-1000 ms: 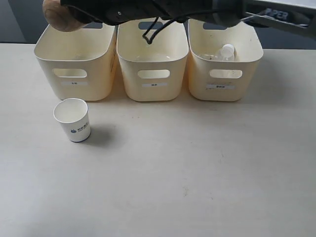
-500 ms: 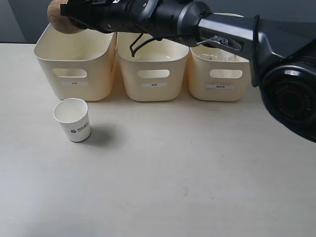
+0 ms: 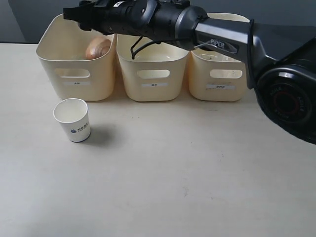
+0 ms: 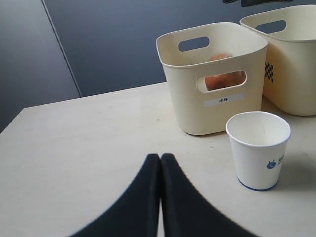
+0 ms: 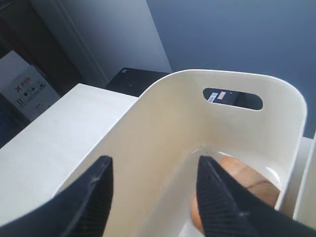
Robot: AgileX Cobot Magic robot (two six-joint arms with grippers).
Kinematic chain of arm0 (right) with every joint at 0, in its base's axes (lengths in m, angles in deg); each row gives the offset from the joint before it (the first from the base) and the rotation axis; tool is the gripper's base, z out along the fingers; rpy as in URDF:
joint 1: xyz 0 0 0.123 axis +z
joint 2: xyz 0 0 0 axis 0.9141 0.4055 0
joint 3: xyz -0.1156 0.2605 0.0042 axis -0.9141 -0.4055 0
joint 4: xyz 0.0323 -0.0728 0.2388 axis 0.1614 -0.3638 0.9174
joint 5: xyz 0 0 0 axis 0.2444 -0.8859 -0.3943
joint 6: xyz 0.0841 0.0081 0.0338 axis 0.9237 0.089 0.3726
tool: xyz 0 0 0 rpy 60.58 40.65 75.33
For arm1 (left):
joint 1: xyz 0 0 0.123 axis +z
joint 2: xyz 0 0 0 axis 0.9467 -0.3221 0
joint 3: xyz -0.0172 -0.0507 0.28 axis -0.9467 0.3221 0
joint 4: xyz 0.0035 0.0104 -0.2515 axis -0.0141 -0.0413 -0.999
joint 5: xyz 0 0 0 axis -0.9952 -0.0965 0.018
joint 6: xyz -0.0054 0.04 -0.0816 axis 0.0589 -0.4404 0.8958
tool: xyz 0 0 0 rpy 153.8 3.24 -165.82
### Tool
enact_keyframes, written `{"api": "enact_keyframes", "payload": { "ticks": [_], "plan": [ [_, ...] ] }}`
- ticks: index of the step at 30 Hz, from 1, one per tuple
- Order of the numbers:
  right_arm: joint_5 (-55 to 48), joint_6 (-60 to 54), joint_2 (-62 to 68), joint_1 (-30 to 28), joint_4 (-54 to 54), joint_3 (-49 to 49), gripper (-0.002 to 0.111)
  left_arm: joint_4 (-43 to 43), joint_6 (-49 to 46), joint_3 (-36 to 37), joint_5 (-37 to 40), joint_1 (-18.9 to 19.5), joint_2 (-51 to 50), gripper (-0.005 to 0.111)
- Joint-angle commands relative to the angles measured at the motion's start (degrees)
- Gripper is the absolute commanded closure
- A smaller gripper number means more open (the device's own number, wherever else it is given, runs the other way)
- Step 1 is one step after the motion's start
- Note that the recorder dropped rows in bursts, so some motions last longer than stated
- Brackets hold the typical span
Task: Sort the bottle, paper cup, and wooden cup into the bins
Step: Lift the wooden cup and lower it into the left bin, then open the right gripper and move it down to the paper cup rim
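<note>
Pale table (image 3: 197,168): "PIPER" on arm (image 3: 222,42); right pincer (image 5: 153,197) agape, left pincer (image 4: 160,165) closed, empty.

The right arm (image 3: 217,37) stretched across the tops of the three bins (image 3: 153,74), blocking entry from above to the middle and right ones, while its gripper (image 3: 81,12) hung with jaws spread over the left bin (image 3: 74,74), where the wooden cup (image 3: 98,48) filled part of the floor. In front of that bin the paper cup (image 3: 72,120) stood alone on the table (image 3: 197,173), with open surface around it. The left gripper (image 4: 160,163), fingers pressed together, had a clear path toward the cup.
</note>
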Motion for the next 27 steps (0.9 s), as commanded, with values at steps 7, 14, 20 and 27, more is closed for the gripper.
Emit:
{"api": "enact_keyframes", "payload": {
  "ticks": [7, 14, 20, 27],
  "plan": [
    [-11.44, -0.32, -2.42, -0.07, -0.06, 0.38, 0.062, -0.05, 0.11, 0.07, -0.05, -0.18, 0.28, 0.107],
    [-26.57, 0.25, -6.60, -0.07, 3.47, 0.38, 0.062, -0.05, 0.11, 0.07, -0.05, -0.18, 0.28, 0.107],
    [-37.47, 6.05, -7.28, -0.07, 3.57, 0.38, 0.062, -0.05, 0.11, 0.07, -0.05, -0.18, 0.28, 0.107],
    [-43.47, 16.88, -7.17, 0.03, -8.34, 0.38, 0.062, -0.05, 0.11, 0.07, -0.05, -0.18, 0.28, 0.107]
  ]
}}
